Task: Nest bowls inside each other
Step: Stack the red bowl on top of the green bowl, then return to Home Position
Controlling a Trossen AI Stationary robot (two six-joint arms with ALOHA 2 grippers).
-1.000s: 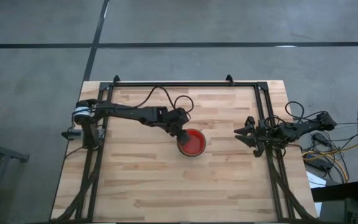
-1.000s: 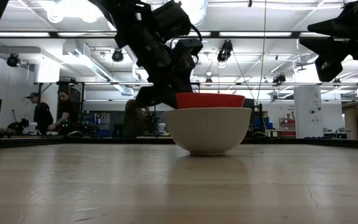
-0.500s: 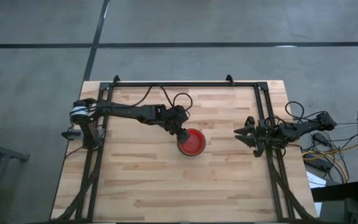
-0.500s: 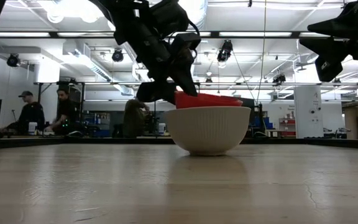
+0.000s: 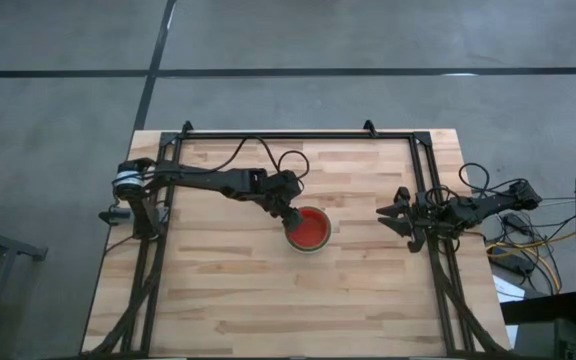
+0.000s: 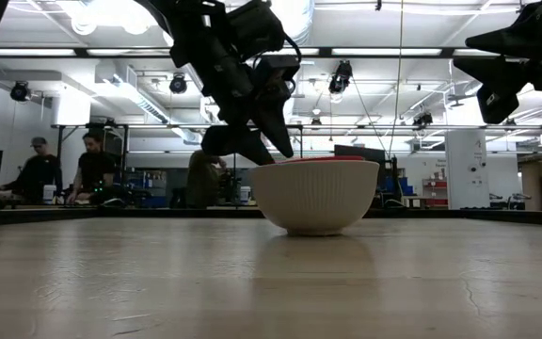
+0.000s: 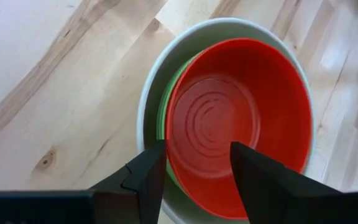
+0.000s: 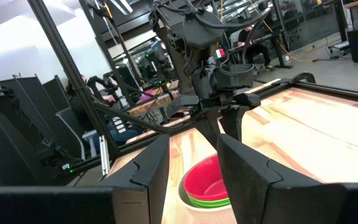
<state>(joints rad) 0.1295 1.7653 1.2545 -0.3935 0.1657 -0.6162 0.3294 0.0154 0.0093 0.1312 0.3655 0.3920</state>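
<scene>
- Carrying everything is the bench (image 5: 218,290), a pale wooden top with a dark metal frame around it; the stack of bowls is sitting near its middle.
- Reaching in from its mount at the bench's edge, the left arm is ending just above the near rim of the stack, while the right arm is waiting at the opposite edge, well apart from the bowls.
- Standing on the wood as the outer shell is the white-grey bowl (image 6: 316,196), the largest one, with a ribbed wall and a small foot; it is looking stiff and steady, and I judge it the best one to grip by the rim if the whole stack must move.
- Lying inside it are green bowls (image 7: 163,118), of which only a thin edge is showing, so I cannot tell how many.
- Sitting on top is the red bowl (image 7: 241,118), nested low so that its rim is only just showing above the white rim in the low view; it is a little off centre toward one side.
- These bowls are appearing thin, light and smooth plastic, so I judge they are sliding easily and not breaking; a grip across the rim wall is the natural hold.
- Hovering over the red bowl's edge, the left pincer (image 7: 194,165) is standing part open and holding nothing.
- Hanging in the air, the right pincer (image 8: 194,158) is also standing apart and empty.
</scene>
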